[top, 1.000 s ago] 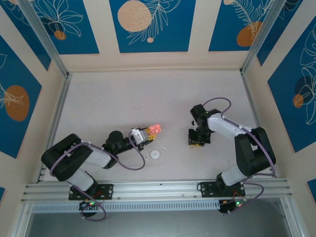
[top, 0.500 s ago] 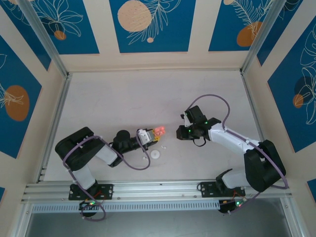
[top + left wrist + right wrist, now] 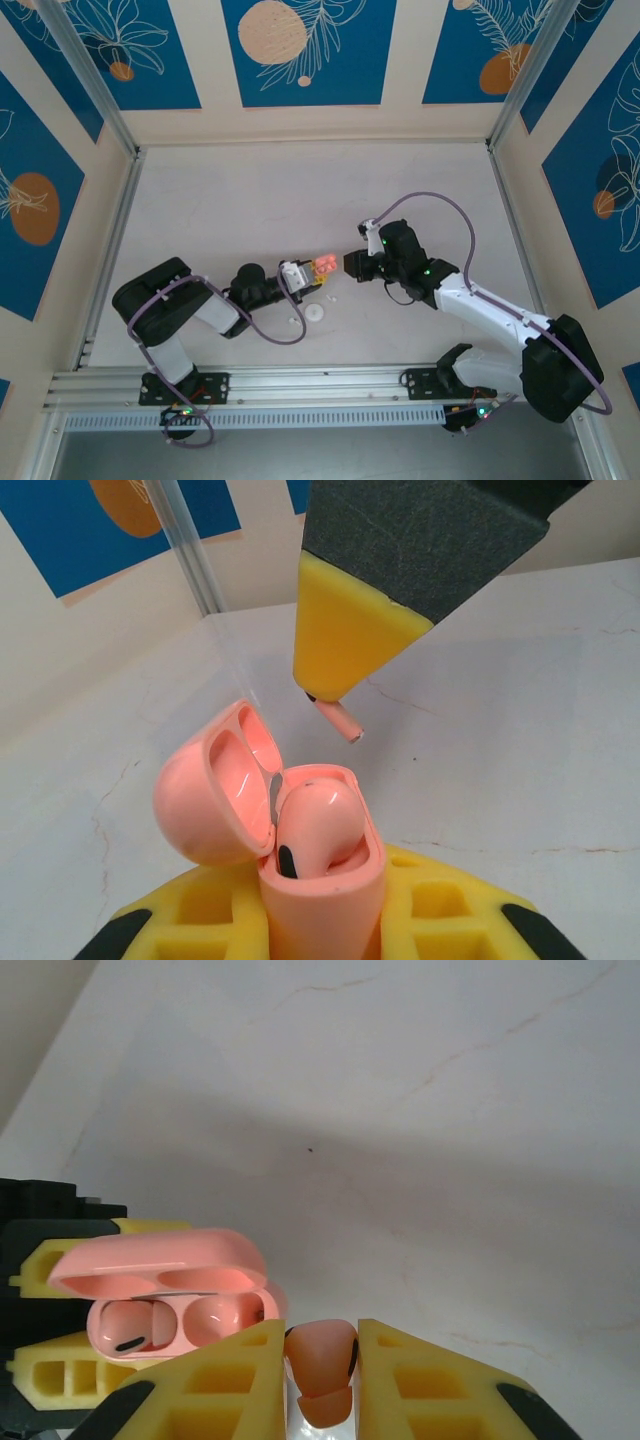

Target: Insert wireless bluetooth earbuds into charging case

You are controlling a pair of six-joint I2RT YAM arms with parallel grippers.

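Left gripper (image 3: pixel 305 276) clamps open pink case (image 3: pixel 325 895), lower centre; right gripper (image 3: pixel 355 263) pinches pink earbud (image 3: pixel 320 1355). Align over empty slot (image 3: pixel 222 1312), lower straight.

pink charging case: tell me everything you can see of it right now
The pink charging case is glossy salmon plastic, rounded, its hinged lid swung open. Its lower body is clamped between the yellow pads of the left gripper, the opening facing the right gripper. One pink earbud sits in one pocket; the other pocket is empty. The right gripper pinches a second pink earbud close by, not touching the case.
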